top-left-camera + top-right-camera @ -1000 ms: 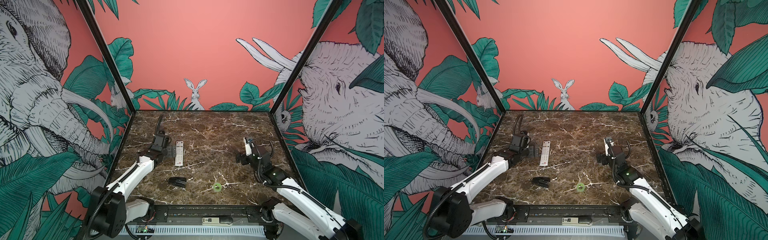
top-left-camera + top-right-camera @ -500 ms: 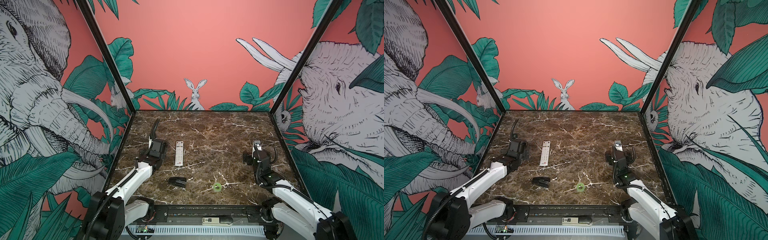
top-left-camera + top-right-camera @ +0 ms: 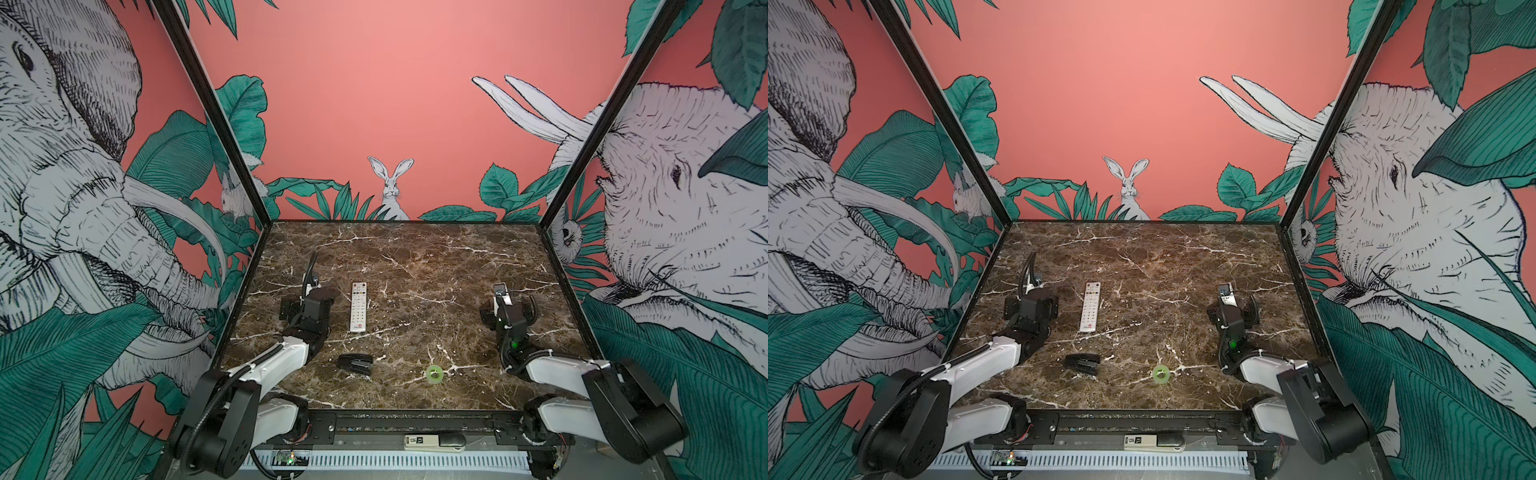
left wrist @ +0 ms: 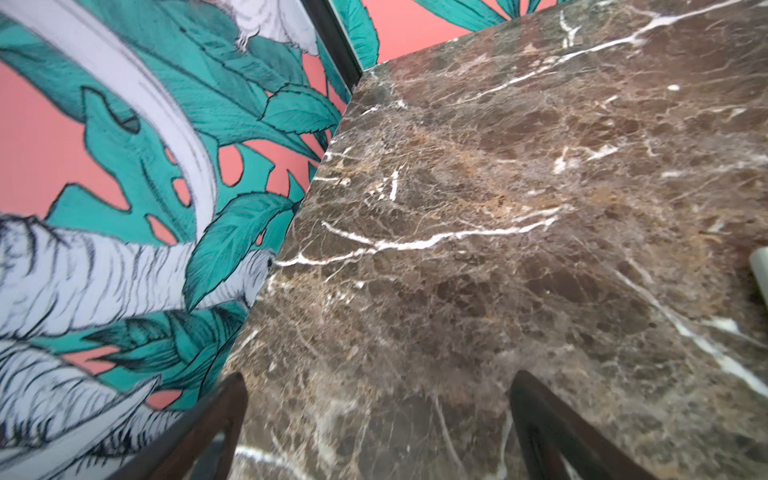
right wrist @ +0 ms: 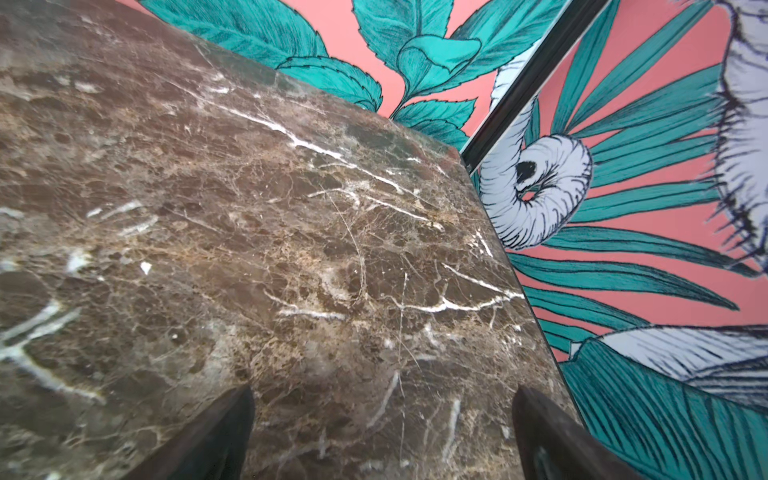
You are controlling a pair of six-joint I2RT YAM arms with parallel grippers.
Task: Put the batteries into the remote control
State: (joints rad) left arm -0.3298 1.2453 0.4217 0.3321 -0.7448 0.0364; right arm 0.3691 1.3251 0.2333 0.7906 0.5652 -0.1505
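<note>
The white remote control lies button side up, lengthwise, left of the middle of the marble table. No batteries show in any view. My left gripper hovers just left of the remote, open, with only bare marble between its dark fingertips. A pale edge at the border of the left wrist view may be the remote. My right gripper hangs open over bare marble near the table's right edge, far from the remote.
A black stapler lies near the front, below the remote. A green tape ring sits to its right. Printed walls close the table on three sides.
The left gripper has drawn back from the remote's side toward the near-left. The right gripper has swung to face the far wall and shifted slightly right. The objects have not moved.
</note>
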